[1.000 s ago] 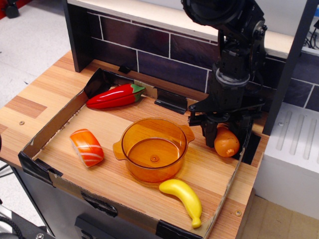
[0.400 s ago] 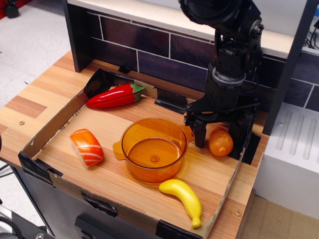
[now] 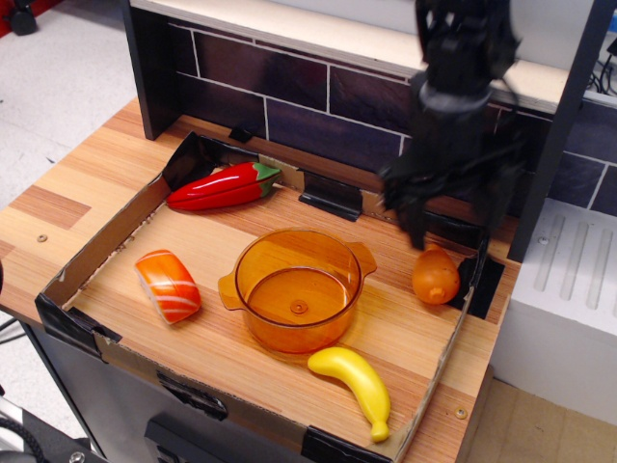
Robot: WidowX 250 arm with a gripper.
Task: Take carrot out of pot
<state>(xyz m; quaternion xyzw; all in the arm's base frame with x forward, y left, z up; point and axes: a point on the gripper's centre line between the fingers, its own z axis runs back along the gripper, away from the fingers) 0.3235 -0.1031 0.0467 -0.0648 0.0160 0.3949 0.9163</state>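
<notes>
The carrot, a stubby smooth orange toy, lies on the wooden board to the right of the pot, close to the right cardboard wall. The pot, round translucent amber with two small handles, stands in the middle of the board and is empty. My gripper is above the carrot and clear of it, blurred by motion. Its fingers stand apart with nothing between them.
A shallow cardboard tray wall rings the board. A red pepper lies at the back left, a salmon sushi piece at the left, a yellow banana in front of the pot. A dark tiled wall stands behind.
The gripper set the carrot down on the board right of the pot, opened, and rose away from it. The carrot now lies free.
</notes>
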